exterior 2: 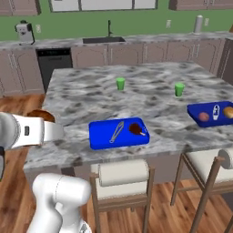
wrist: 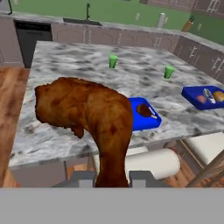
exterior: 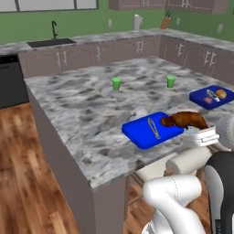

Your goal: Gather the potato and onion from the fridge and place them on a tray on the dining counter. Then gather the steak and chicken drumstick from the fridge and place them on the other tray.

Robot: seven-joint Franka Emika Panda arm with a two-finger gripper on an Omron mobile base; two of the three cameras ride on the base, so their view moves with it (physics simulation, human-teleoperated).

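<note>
The gripper [wrist: 113, 178] is clamped on the narrow end of the chicken drumstick [wrist: 89, 118], holding it in the air at the near edge of the dining counter [exterior 2: 136, 93], left of the near blue tray [exterior 2: 101, 136]. That tray lies close to the counter's near edge and holds a thin silver utensil [exterior 2: 117, 131] and the dark steak [exterior 2: 136, 129] on its right half. The second blue tray [exterior 2: 196, 111] sits further right and holds a reddish onion [exterior 2: 204, 116], a utensil and a tan potato [exterior 2: 229, 112]. Two green cups [exterior 2: 120, 83] stand further back on the counter.
</note>
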